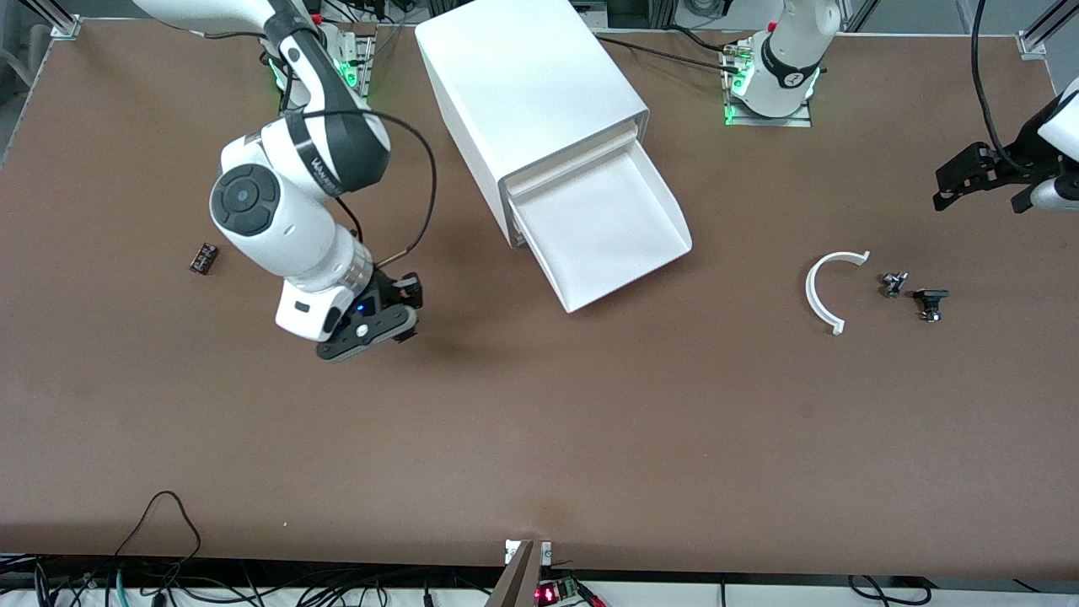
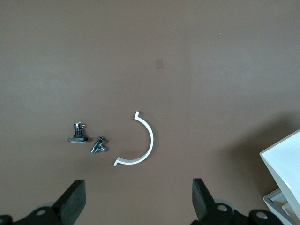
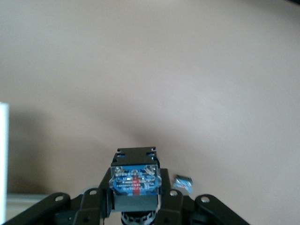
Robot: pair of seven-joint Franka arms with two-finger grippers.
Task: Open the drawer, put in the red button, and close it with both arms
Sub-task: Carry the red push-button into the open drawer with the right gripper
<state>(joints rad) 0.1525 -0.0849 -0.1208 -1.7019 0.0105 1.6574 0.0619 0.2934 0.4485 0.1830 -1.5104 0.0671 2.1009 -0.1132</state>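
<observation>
The right gripper (image 3: 136, 206) had its two black fingers clamped on the red button (image 3: 136, 180), a small blocky component whose dark blue-black body with a printed label and a red stripe faced the wrist camera; its cap was hidden between the fingers. Gripper and button hung above bare brown table (image 1: 539, 438) toward the right arm's end, beside the drawer (image 1: 603, 232), a wide shallow white tray pulled out of the white box-shaped cabinet (image 1: 527, 93) and lying open. A small dark blocky part (image 1: 203, 257) lay on the table near that arm. The left gripper (image 2: 136, 201) waited with its jaws wide apart and holding nothing, raised over the table at the left arm's end, above a thin white half-ring (image 2: 138, 140) and two small dark metal-tipped parts (image 2: 88, 139) just beside it.
</observation>
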